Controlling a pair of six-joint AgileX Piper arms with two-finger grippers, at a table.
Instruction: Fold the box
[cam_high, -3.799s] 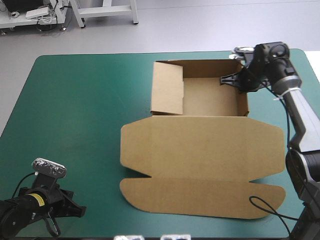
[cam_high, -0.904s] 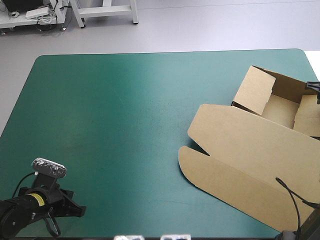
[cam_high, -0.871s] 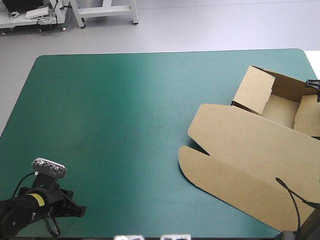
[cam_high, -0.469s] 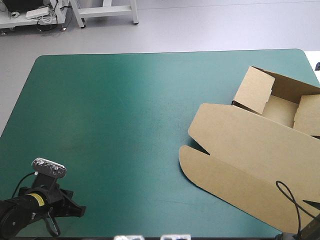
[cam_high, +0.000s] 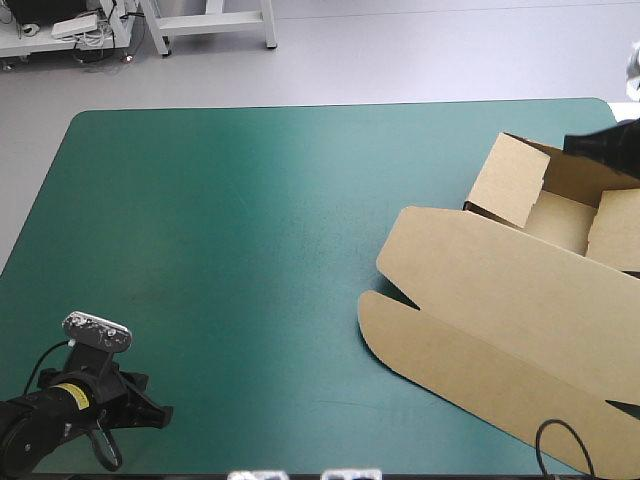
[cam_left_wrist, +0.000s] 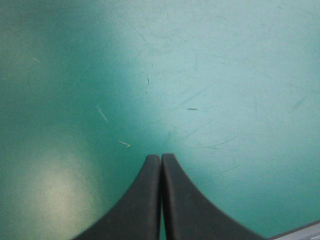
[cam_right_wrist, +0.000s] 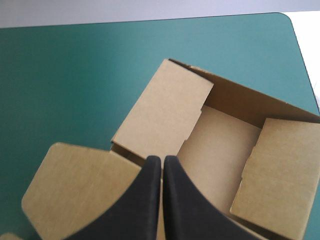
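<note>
Box (cam_high: 500, 290): brown, lying turned by the right edge of the teal-green table (cam_high: 250, 220). Its tray is near the far right corner and its lid lies flat toward the near right corner.
Right gripper (cam_right_wrist: 161, 158): above the tray, black fingers (cam_right_wrist: 150, 190) pressed together, holding nothing.
Left gripper (cam_left_wrist: 160, 156): at the near left corner, well apart from the box, fingers together.
</note>
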